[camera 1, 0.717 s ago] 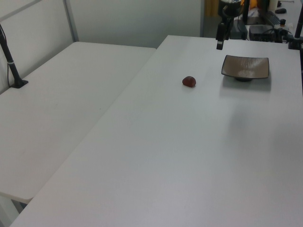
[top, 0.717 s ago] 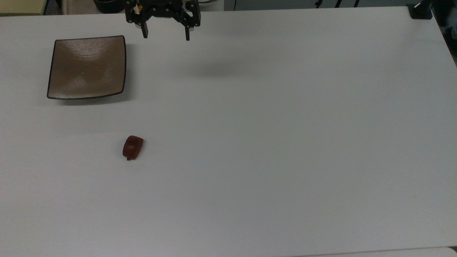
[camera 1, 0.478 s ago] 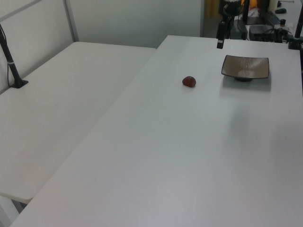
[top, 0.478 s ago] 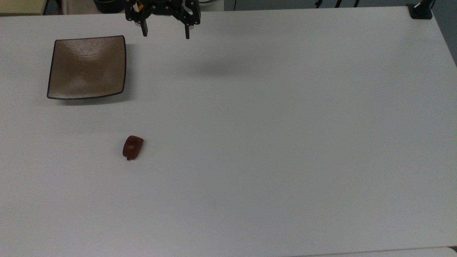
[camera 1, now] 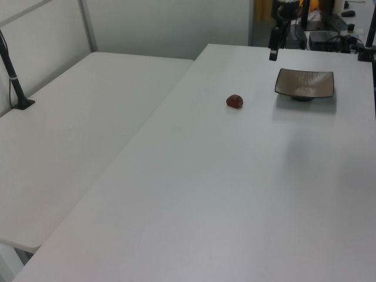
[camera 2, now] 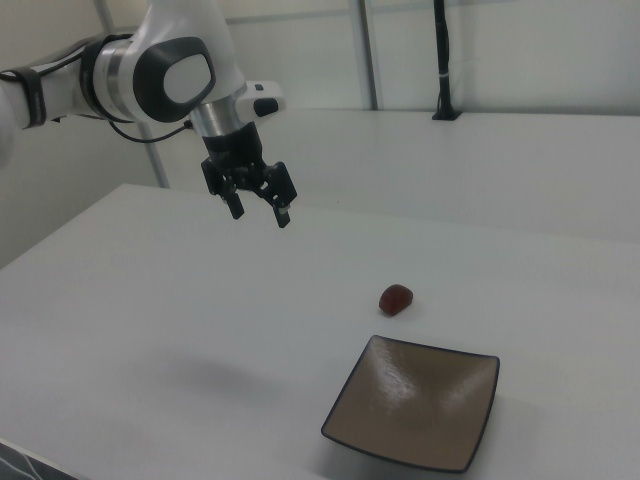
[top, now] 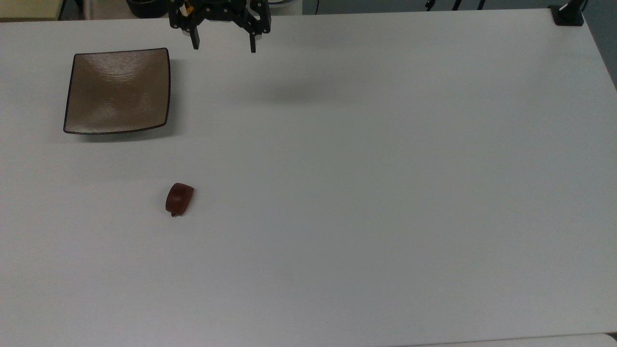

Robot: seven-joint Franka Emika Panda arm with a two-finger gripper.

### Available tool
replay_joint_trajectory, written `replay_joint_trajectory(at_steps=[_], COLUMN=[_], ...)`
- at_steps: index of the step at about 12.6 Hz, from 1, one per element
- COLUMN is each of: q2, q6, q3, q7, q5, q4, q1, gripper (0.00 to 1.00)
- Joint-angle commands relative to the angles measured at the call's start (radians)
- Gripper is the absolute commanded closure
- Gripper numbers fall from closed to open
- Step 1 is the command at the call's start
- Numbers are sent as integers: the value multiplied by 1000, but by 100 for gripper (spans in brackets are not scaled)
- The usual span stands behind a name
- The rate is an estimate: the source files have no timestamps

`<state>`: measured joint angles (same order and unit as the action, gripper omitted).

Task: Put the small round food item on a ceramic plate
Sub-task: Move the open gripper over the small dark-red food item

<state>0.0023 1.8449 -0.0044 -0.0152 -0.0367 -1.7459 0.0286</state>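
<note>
Pincer point(top: 224, 47) spread, empty, raised; food item point(top: 179, 198) well apart on table point(top: 385, 193)

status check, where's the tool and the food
Tool open, empty, raised above the table. Food on the table, apart from the plate. Plate bare. Nothing between them.

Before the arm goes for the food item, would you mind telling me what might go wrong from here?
The small round food item is a rounded lump lying loose on the table, so it may roll or squirt out as the open end effector closes. The ceramic plate is glossy with upturned corners; dropped from height, the item could bounce or slide off.
</note>
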Motion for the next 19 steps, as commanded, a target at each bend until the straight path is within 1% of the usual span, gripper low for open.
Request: replay_joint_trajectory(at_steps=[1, 2, 4, 7, 9, 11, 13, 15, 16, 18, 19], q2=[-16, -24, -36, -41, -34, -24, 7, 39, 51, 112, 148], q6=[-1, -9, -74, -76, -56, -18, 65, 137, 172, 229, 237], q3=[-16, -16, -25, -26, -26, -26, -26, -28, -28, -28, -28], q7=[-54, -45, -3, 18, 40, 107, 176, 274, 309, 383, 420], q5=[5, 6, 11, 17, 17, 12, 6, 0, -14, -102, -121], q4=[-24, -24, -23, -23, -9, 6, 19, 35, 42, 61, 89], q1=[11, 11, 14, 16, 20, 20, 22, 22, 22, 25, 28], gripper=[0, 0, 0, 0, 0, 0, 0, 0, 0, 0, 0])
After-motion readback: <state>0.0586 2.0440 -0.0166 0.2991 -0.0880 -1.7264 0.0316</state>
